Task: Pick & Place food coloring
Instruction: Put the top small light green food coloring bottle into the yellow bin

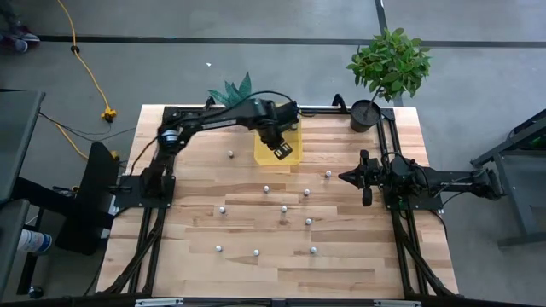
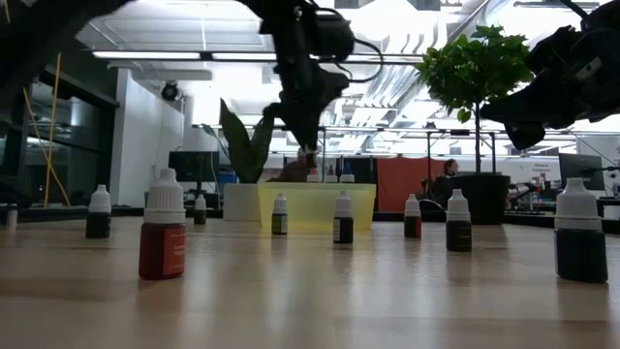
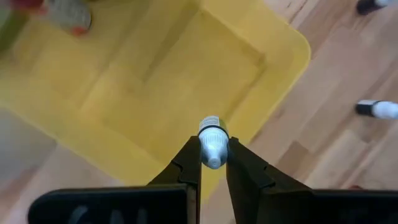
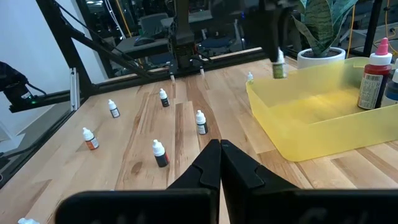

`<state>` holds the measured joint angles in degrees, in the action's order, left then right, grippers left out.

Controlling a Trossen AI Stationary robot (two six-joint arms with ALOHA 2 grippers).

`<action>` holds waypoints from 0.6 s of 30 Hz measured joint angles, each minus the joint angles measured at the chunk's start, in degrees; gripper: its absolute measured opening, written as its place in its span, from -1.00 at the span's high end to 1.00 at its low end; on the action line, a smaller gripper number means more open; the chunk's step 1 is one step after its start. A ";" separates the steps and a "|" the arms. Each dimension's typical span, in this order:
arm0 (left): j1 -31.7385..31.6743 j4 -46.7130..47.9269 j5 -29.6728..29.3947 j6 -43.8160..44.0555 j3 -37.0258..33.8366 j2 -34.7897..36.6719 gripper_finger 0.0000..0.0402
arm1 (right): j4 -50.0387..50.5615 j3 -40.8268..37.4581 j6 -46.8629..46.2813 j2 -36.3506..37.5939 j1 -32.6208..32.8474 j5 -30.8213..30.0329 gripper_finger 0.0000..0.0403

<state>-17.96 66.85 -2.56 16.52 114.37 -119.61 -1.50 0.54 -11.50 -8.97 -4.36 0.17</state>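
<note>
The food coloring bottles are tiny and white-capped; several stand scattered on the wooden table [image 1: 284,208] [image 2: 164,237] [image 4: 159,153]. A translucent yellow tray [image 1: 290,136] [image 3: 155,87] [image 4: 311,112] sits toward the far edge, with a few bottles [image 4: 373,74] standing in it. My left gripper [image 1: 278,151] [image 3: 213,155] hangs over the tray's near part, shut on one bottle [image 3: 212,144] [image 4: 278,65]. My right gripper [image 1: 345,176] [image 4: 219,149] is shut and holds nothing, hovering at the table's right side. My left gripper pinches the bottle's white cap [image 3: 214,152] between its two fingers, one on each side. The fingers come from above, pointing down. The bottle hangs upright below them, lifted clear above the yellow tray, its dark body [image 4: 278,71] under the cap.
A potted plant [image 1: 375,94] stands at the far right corner and a second plant [image 1: 232,89] behind the tray. Black frame rails run along the table's left and right sides. Open wood lies between the scattered bottles near the middle and the near edge.
</note>
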 joint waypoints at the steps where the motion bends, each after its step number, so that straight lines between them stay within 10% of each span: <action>1: 0.07 0.36 -0.07 -1.30 1.69 -1.29 0.81 | 0.00 0.00 0.01 0.00 0.00 0.01 1.00; 18: 0.40 -7.22 -0.64 -9.47 5.18 -10.90 0.81 | 0.00 0.00 0.01 0.00 0.00 0.02 1.00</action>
<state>-17.56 59.63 -3.20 7.04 119.55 -130.51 -1.50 0.53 -11.49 -8.97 -4.36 0.19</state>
